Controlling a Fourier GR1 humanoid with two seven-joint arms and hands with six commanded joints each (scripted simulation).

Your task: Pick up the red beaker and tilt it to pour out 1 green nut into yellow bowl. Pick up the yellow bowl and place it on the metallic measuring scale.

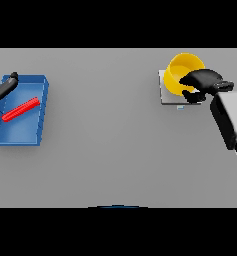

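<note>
I see the right hand (202, 84) curled round the yellow bowl (182, 70), which sits on the scale (166, 95) (far right table edge). Left hand (2, 86) open over the blue tray (25, 135), where a red beaker (21, 109) lies.

My right hand (202, 82) reaches in from the right, its white forearm angled up and inward, fingers curled and gripping. My left hand (4, 86) sits at the far left edge, fingers extended, relaxed.
</note>
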